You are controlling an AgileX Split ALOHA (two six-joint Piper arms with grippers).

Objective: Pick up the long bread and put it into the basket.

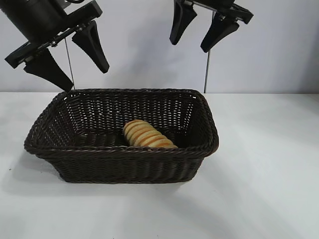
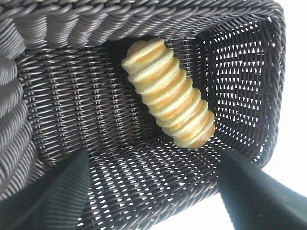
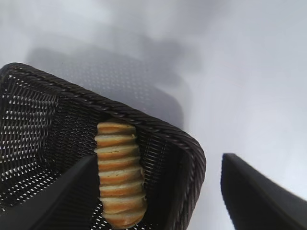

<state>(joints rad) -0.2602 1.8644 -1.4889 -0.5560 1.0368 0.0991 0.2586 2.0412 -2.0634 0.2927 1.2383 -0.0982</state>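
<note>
We see the long bread already lying on the floor of the basket, slanted, its near end close to the front wall, so we judge the task as good as done and little left to spoil it. What could still go wrong comes from the arms: the left pincer hangs just above the basket's rear left corner, and if it drops or swings low one of its dark fingers could catch the braided rim and drag or tip the basket across the white table. The bread lies loose, so we expect a hard jolt to roll it along the weave, though the sloping sides should keep it in.

The left pincer is spread and pinches nothing; it tilts steeply down toward the basket's inside, and its wrist view looks straight onto the loaf between its two fingers. The right pincer is also spread and empty, held high above the rear right corner, clear of the rim, angled downward
</note>
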